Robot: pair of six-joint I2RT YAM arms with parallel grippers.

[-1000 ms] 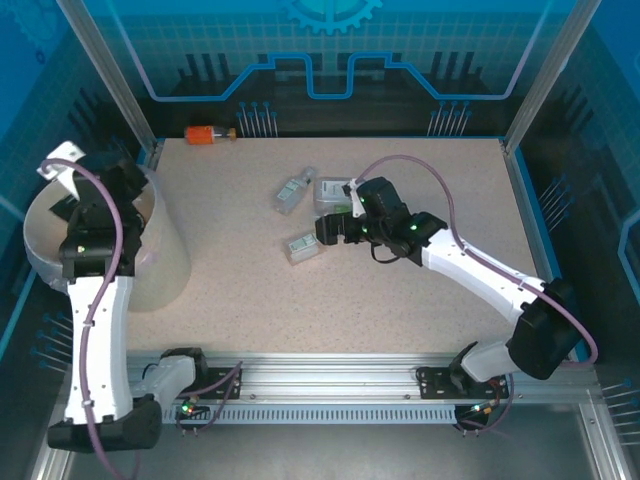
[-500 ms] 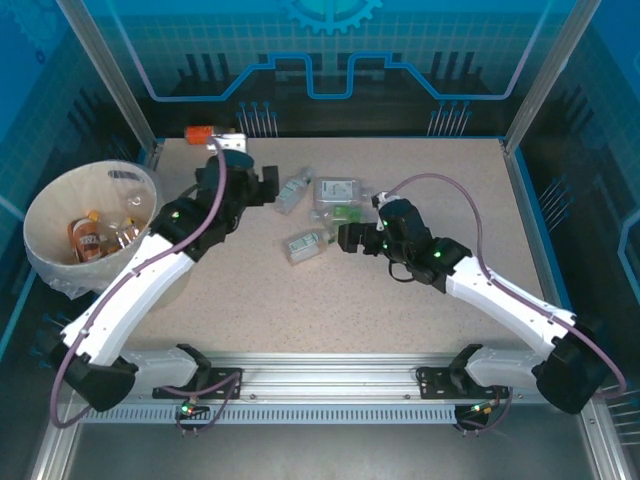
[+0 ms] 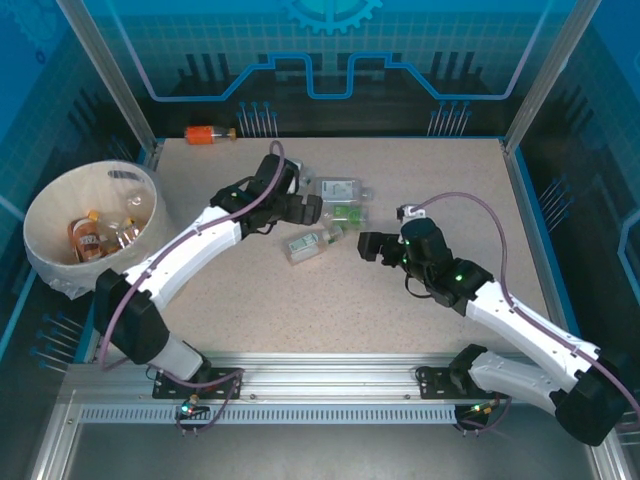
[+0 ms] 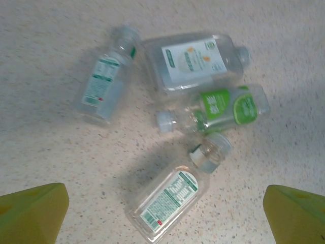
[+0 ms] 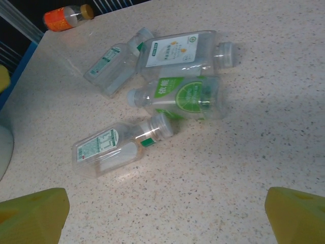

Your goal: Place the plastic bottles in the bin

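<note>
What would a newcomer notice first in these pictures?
Four clear bottles lie clustered mid-table, the open left gripper above them, the open right gripper close beside. The big cream bin at the left holds a few bottles already, and one orange bottle lies alone at the far edge.

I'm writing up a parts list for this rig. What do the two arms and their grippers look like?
Both arms have white shells and black joints: left arm, right arm. A mauve cable loops along each, and small green lights glow at the joints. The gripper fingers are yellow-green.
</note>
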